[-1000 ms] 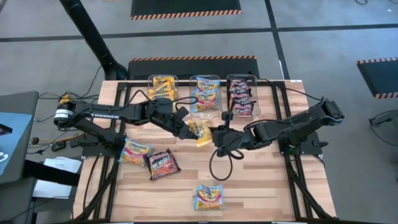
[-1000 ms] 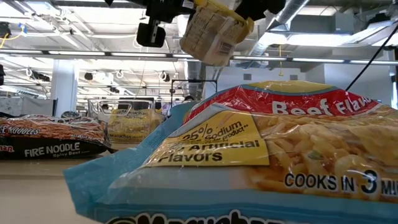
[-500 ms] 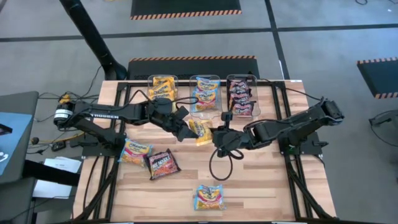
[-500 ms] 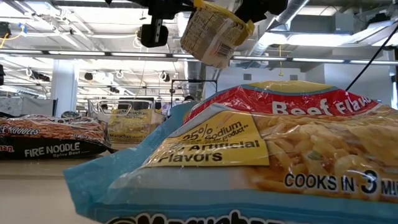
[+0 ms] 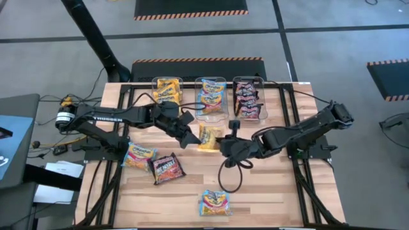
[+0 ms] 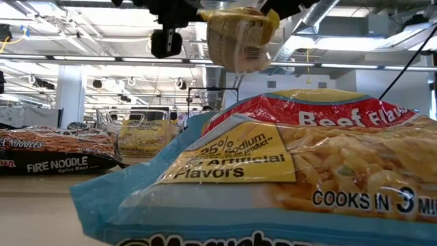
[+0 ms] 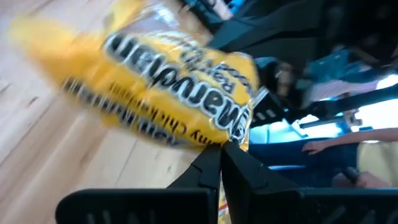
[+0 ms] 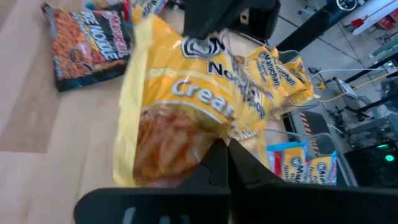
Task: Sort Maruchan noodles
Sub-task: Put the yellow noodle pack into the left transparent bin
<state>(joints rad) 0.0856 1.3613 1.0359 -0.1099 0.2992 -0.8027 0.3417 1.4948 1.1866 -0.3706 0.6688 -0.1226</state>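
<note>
Pinching one yellow noodle packet (image 5: 209, 137) mid-air, left end effector (image 5: 193, 136) and right end effector (image 5: 222, 144) both clamped.

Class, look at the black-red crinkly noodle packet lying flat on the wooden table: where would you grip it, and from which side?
Take the black-red crinkly noodle packet by a sealed edge, probably the one facing table centre, coming down from above. It lies flat, so only the thin rim offers a pinch, and the light blue packet crowds its outer side.
</note>
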